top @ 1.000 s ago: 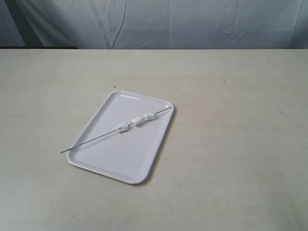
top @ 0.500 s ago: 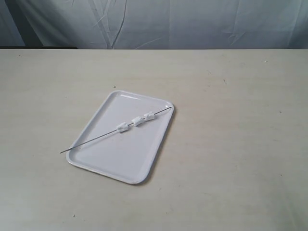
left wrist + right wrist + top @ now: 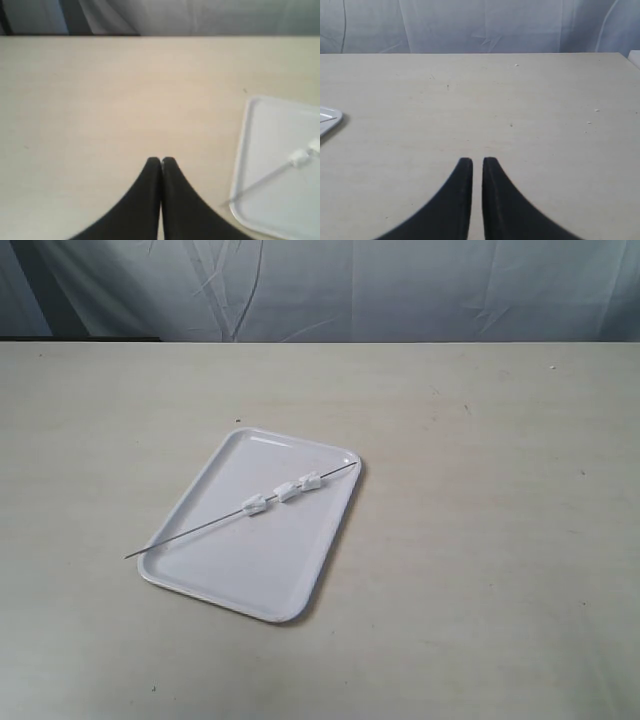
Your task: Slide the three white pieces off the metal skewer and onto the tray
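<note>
The left gripper point(image 3: 161, 161) is a pair of plain matte black fingers point(image 3: 142, 200) with a smooth surface. Each is broad at the base and curves inward to a narrow, rounded tip, so the two together make a tapering horn shape. A faint grey sheen shows at the very tips. The right gripper point(image 3: 477, 161) has the same smooth black curved fingers point(image 3: 452, 205), ending in blunt, slightly squarer tips with soft, blurred edges.
</note>
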Available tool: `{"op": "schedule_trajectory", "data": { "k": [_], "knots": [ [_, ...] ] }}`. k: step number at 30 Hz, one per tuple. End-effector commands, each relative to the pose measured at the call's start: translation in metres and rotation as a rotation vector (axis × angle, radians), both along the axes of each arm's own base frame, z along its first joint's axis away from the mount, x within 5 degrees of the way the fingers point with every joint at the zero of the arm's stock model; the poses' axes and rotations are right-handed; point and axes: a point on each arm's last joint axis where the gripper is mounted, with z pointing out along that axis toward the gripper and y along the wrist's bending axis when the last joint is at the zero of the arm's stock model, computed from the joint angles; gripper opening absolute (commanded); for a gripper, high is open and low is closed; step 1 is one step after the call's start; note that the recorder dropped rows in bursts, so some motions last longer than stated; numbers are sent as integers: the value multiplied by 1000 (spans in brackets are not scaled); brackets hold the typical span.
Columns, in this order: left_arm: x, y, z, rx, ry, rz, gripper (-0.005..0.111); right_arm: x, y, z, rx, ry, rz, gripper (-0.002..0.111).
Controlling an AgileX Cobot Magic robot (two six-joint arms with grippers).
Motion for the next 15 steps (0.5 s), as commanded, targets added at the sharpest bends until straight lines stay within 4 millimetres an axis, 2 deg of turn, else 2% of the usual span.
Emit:
{"op": "schedule_trajectory", "data": {
  "k": [1, 6, 10, 15],
  "knots": [
    [17, -16, -14, -50, 141, -190, 0, 1, -1, 5, -27, -68, -7, 8],
    [36, -31, -28, -122, 236, -373, 0, 3, -2, 33, 2, -379, -25, 8],
    [49, -35, -38, -185, 300, -399, 0, -2, -5, 57, 84, -640, -58, 8],
    [57, -37, -45, -230, 330, -401, 0, -8, -11, 70, 446, -805, -70, 8]
  ]
}}
